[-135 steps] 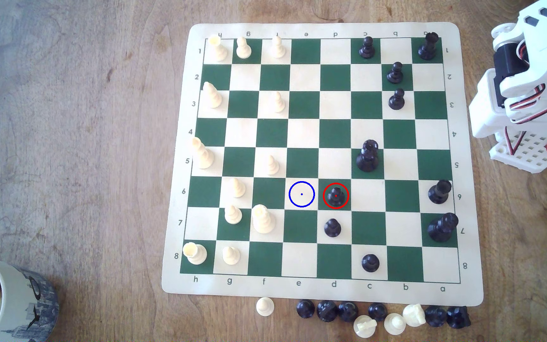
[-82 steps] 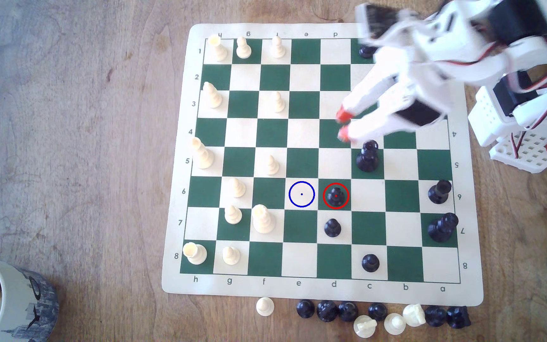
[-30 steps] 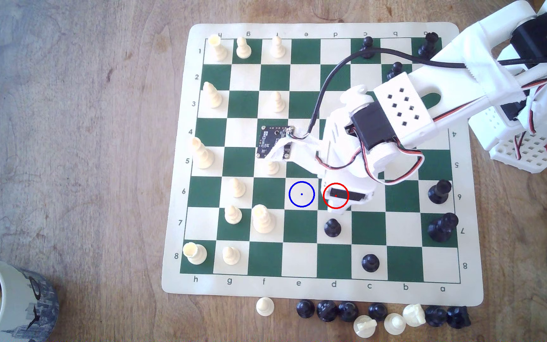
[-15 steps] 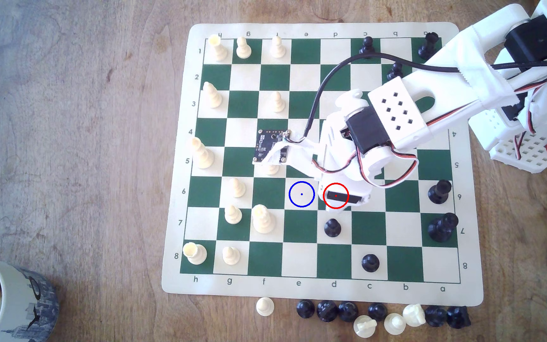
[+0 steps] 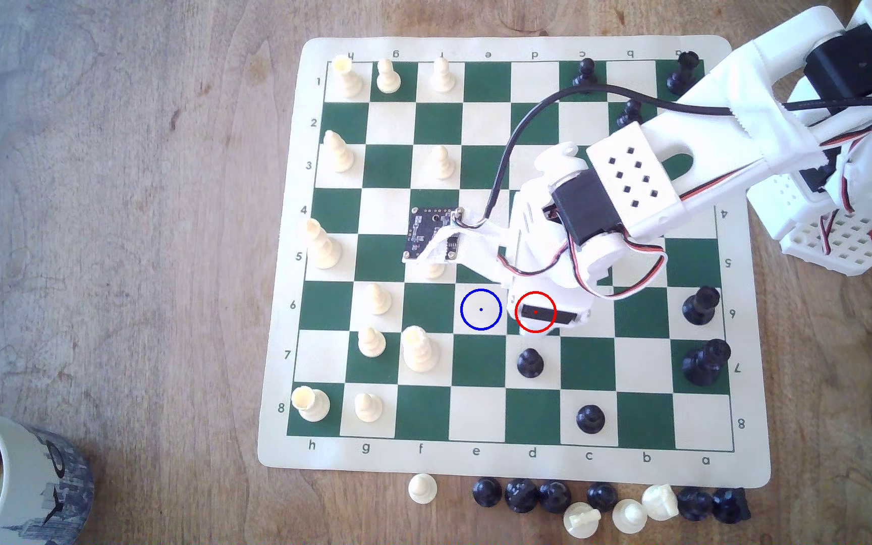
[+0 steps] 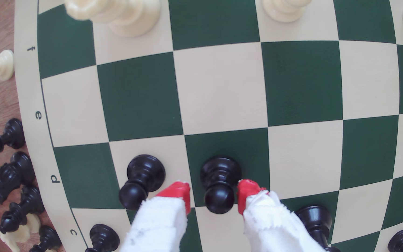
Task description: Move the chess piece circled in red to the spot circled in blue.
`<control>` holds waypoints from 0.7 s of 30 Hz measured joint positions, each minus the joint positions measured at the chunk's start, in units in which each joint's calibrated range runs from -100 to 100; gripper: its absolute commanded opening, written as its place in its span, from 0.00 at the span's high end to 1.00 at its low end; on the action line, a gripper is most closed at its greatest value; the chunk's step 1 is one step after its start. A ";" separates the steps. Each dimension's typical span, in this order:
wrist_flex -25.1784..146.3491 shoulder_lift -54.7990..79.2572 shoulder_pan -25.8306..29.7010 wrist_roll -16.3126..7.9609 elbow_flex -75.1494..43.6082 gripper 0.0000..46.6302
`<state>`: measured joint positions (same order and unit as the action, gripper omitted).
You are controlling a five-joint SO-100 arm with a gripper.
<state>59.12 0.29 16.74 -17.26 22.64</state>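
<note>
1. In the exterior view I am seeing the arm reaching in from the exterior view's right across the chessboard; its wrist is hanging over the red-ringed dark green square on row 6, column d, and is hiding the pawn there; the blue-ringed cream square is lying just beside it toward the exterior view's left and is standing bare; another black pawn is sitting one square below on row 7; captured pieces are lying in a row off the board's lower edge; a mug is sitting at the lower left corner.

2. In the wrist view I am looking down on the black pawn, standing upright on its dark green square; the gripper is straddling it with the red fingertips on either side of the head; small gaps are showing on both sides, so the jaws are standing apart and not clamping; a second black pawn is standing just beside one finger.
</note>
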 measured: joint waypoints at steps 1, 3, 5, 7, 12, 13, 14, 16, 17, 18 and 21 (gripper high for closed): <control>0.00 0.00 0.00 0.00 0.00 0.77; 0.00 0.00 0.00 0.00 0.00 0.77; 0.00 0.00 0.00 0.24 0.00 0.78; 0.00 0.00 0.00 0.39 0.00 0.79; 0.00 0.00 0.00 0.68 0.00 0.85; 0.00 0.00 0.00 0.68 0.00 0.89; 0.00 0.00 0.00 0.68 0.00 0.90; 0.56 0.00 0.00 0.68 0.00 0.92; 0.72 0.00 0.00 0.68 0.00 0.93; 0.88 0.00 0.00 0.68 0.00 0.96; 0.88 0.00 0.00 0.68 0.00 1.00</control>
<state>60.00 0.29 16.74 -16.58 22.64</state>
